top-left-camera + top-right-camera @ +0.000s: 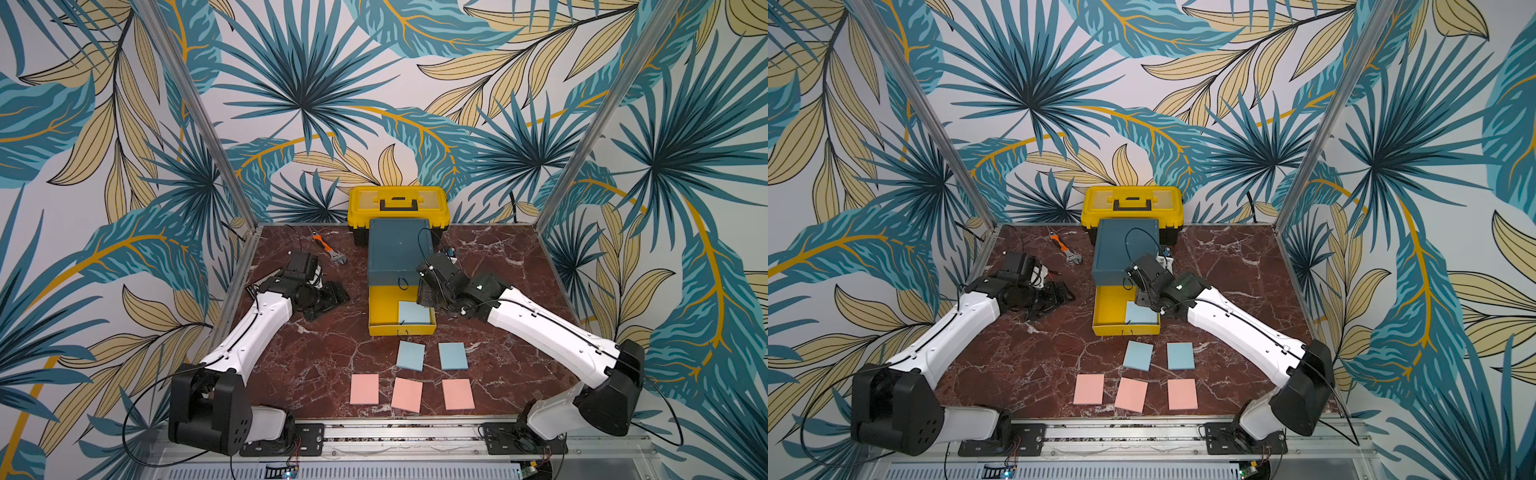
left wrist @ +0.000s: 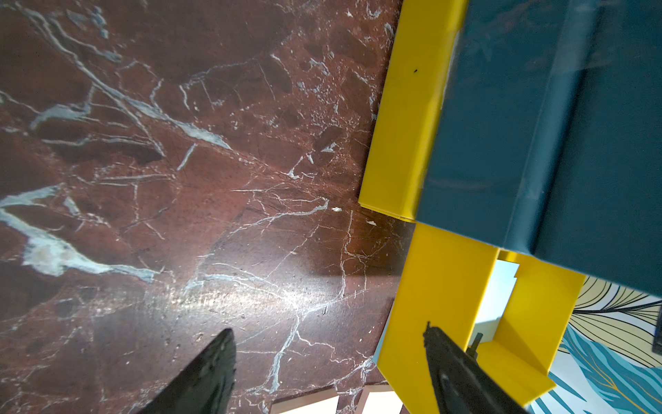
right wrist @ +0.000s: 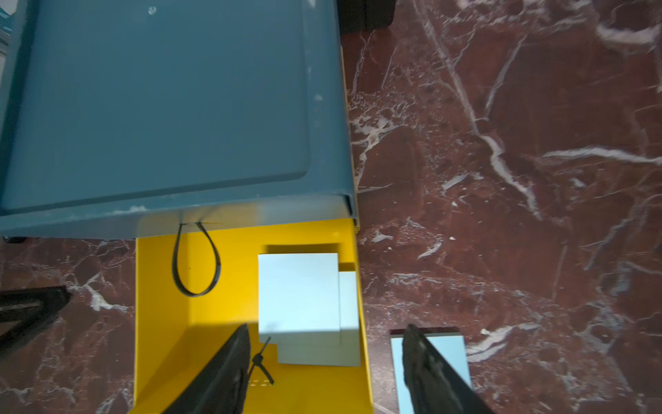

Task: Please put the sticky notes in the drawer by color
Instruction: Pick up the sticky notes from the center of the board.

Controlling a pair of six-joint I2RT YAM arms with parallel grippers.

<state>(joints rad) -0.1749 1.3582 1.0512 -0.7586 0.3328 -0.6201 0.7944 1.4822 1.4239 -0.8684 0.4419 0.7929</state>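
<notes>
The whole marble tabletop is taken in from high above its front edge in both top views, which are angled down toward the leaf-patterned back wall and are nearly equal, only shifted sideways. The left wrist view is set close over the tabletop beside the teal drawer cabinet. The right wrist view is aimed steeply down, close over the open yellow drawer. That drawer is shared by all four views.

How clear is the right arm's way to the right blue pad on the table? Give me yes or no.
Probably yes. The right gripper hangs open over the yellow drawer; the blue pad lies flat on the table just in front of it, with nothing on or over it.
</notes>
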